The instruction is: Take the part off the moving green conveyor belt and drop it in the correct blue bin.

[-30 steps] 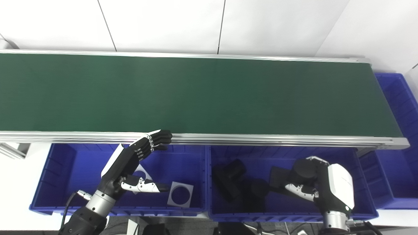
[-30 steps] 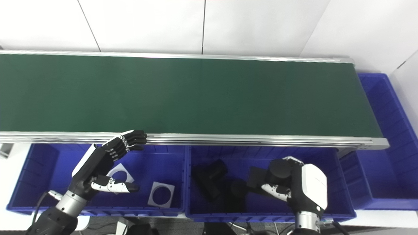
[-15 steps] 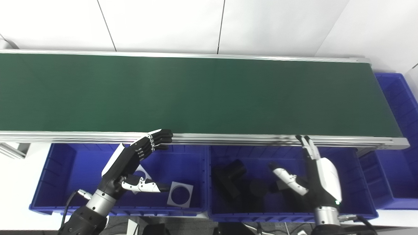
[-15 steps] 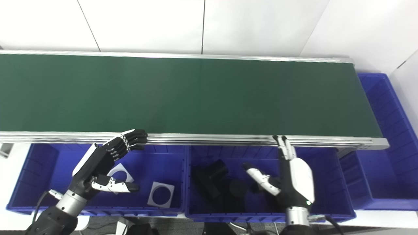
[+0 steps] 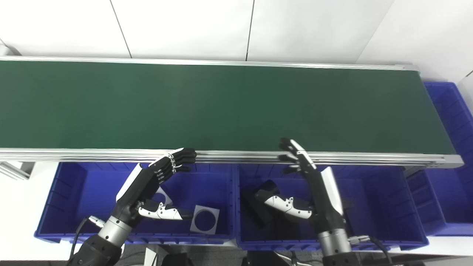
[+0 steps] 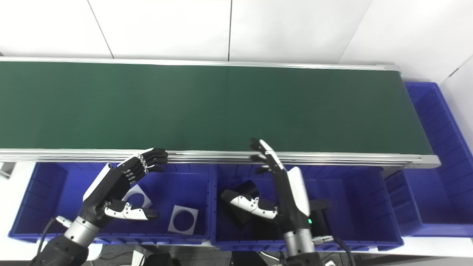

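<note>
The green conveyor belt (image 5: 221,107) carries no part that I can see. My left hand (image 5: 151,184) is open and empty over the left blue bin (image 5: 74,192), its fingertips at the belt's near rail. My right hand (image 5: 310,188) is open and empty over the middle blue bin (image 5: 384,207), fingers reaching up to the rail, thumb out to the left. Black parts (image 5: 258,203) lie in the middle bin, partly hidden by my right hand. White square plates with round holes (image 5: 204,219) lie in the left bin.
A third blue bin (image 5: 451,147) stands at the belt's right end. The aluminium rail (image 5: 240,157) runs between the belt and the near bins. A white wall stands behind the belt.
My right hand opened, let a black part fall into the middle bin, and swung left and up to the rail. The left hand has barely moved.
</note>
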{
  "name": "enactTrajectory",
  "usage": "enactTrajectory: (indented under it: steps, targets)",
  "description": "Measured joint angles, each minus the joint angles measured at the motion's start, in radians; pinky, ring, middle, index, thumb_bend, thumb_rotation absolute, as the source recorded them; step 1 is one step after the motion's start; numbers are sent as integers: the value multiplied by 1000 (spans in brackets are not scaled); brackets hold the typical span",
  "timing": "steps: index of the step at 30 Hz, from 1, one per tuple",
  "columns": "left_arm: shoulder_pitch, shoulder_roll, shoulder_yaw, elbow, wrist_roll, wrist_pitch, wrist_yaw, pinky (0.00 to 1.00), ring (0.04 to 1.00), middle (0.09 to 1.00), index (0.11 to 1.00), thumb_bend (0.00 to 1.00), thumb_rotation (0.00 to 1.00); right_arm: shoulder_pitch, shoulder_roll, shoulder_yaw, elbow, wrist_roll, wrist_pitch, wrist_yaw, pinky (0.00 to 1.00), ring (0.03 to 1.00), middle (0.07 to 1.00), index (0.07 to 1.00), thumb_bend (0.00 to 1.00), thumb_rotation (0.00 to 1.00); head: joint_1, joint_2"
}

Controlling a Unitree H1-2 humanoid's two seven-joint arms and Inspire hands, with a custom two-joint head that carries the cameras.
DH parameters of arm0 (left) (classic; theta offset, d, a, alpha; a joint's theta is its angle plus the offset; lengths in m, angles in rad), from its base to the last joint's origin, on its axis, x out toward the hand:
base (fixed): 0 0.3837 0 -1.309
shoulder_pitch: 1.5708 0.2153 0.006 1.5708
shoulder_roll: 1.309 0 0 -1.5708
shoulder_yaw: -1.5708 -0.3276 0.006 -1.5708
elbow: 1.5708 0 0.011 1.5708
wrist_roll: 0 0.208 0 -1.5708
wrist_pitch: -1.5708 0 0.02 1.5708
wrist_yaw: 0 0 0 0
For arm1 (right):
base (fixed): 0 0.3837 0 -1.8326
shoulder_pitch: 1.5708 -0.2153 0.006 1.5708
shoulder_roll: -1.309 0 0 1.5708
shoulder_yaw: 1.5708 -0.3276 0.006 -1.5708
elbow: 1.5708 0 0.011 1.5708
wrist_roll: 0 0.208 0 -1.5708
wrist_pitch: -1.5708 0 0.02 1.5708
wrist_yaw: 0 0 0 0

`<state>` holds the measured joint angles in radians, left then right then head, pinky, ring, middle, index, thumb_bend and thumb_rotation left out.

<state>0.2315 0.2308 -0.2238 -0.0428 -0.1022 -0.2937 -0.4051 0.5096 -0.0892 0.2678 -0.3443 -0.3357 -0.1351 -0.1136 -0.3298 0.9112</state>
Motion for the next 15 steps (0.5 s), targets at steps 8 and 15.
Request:
enactTrajectory:
  steps: [8, 15]
  targets:
    - [18, -22, 1, -14, 29, -3, 21, 779, 837, 866, 845, 861, 207, 3, 1, 3, 34, 49, -29, 29, 681, 764, 824, 874, 855, 251, 49, -15]
    - [30, -38, 4, -12, 54, -36, 45, 795, 850, 879, 856, 851, 214, 13, 1, -12, 61, 47, -36, 29, 717, 781, 829, 877, 848, 249, 63, -34]
